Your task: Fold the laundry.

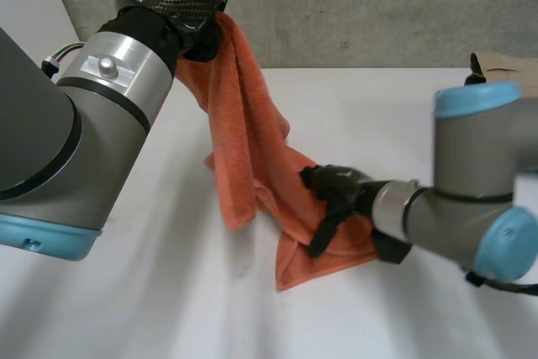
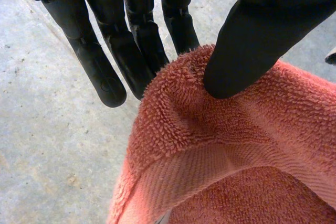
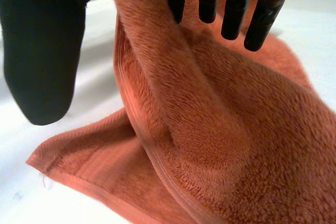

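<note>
- The left robot hand (image 1: 202, 42) pinched the orange towel's (image 1: 239, 140) raised edge at 11 o'clock.
- The right robot hand (image 1: 334, 191), fingers straight and apart, was over its 4 o'clock part on the table (image 1: 151, 292).

Orange towel (image 1: 244, 149), white table (image 1: 168, 292)

Head camera sits behind and between the arms (image 1: 76, 124), facing down over the white table (image 1: 151, 308), farthest out; wrist cameras sight close along the left hand (image 2: 107, 72) and right hand (image 3: 44, 66); all three share the orange towel (image 1: 244, 166).
</note>
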`<move>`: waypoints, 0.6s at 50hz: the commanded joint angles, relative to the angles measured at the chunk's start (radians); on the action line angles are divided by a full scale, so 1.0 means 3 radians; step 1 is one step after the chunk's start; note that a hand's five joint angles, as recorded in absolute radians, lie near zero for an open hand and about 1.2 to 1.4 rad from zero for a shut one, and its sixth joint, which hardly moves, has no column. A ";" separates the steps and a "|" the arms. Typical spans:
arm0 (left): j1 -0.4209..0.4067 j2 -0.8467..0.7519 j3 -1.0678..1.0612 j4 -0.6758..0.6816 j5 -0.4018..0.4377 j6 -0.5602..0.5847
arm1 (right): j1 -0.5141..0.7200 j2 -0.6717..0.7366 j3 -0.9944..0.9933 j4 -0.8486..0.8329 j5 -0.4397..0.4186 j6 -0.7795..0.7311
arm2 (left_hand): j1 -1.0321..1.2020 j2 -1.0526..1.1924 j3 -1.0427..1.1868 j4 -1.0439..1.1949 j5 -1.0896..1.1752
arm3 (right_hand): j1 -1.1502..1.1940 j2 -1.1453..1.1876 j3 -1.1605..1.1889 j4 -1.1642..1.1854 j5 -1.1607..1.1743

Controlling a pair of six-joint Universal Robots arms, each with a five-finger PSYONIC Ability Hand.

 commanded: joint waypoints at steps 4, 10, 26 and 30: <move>0.0005 0.0031 -0.0017 -0.0003 -0.0036 -0.0009 | 0.0358 0.0243 0.0116 -0.0888 0.1206 0.0101 | 0.0950 0.0672 0.0682 0.0656 0.0882 | 0.3975 0.3911 0.3939 0.3860 0.3843; 0.0107 0.0153 -0.0114 -0.0121 -0.0153 -0.0009 | 0.0225 -0.0400 0.0335 -0.0996 0.1105 -0.0602 | 0.0950 0.0672 0.0682 0.0656 0.0882 | 0.3979 0.3915 0.3943 0.3865 0.3847; 0.0818 0.0195 -0.0687 -0.0551 -0.0077 -0.0530 | -0.0236 -0.1257 -0.0057 -0.0429 0.0931 -0.2083 | 0.0950 0.0672 0.0682 0.0656 0.0882 | 0.3979 0.3915 0.3943 0.3865 0.3847; 0.0991 -0.0096 -0.0687 -0.0489 0.0015 -0.0658 | 0.0049 -0.0818 -0.0170 -0.0474 0.0936 -0.2017 | 0.0950 0.0672 0.0682 0.0656 0.0882 | 0.3979 0.3915 0.3943 0.3865 0.3847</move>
